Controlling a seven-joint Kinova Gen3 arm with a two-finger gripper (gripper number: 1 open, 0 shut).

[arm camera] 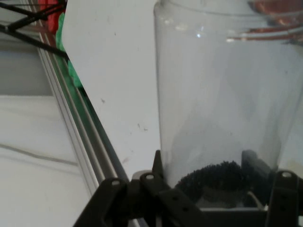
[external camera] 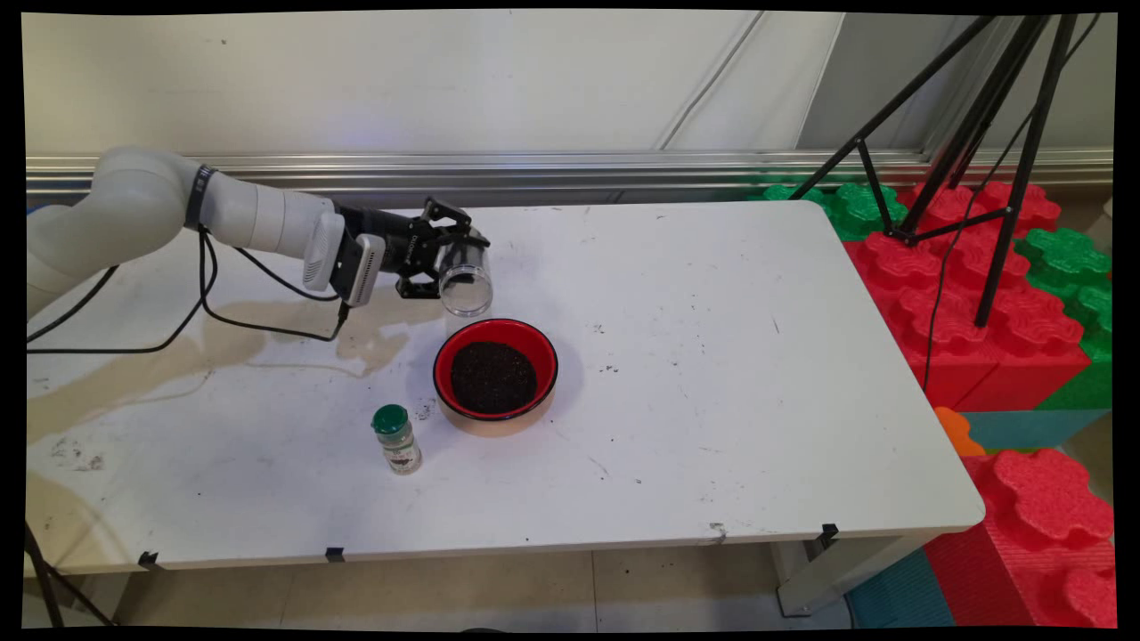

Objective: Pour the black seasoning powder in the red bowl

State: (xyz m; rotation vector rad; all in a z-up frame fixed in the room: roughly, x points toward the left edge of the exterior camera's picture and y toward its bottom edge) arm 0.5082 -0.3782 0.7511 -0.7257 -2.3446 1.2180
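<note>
My gripper is shut on a clear plastic cup, held tipped over with its open mouth facing down and toward the near side. The cup hangs just above the far-left rim of a red bowl, which holds dark grains. In the hand view the cup fills the right side, and a small heap of dark grains lies inside it near the gripper. A small spice jar with a green lid stands upright to the near left of the bowl.
A few dark grains lie scattered on the white table around the bowl. A black tripod stands on red and green foam blocks beyond the table's right edge. Black cables hang from the arm.
</note>
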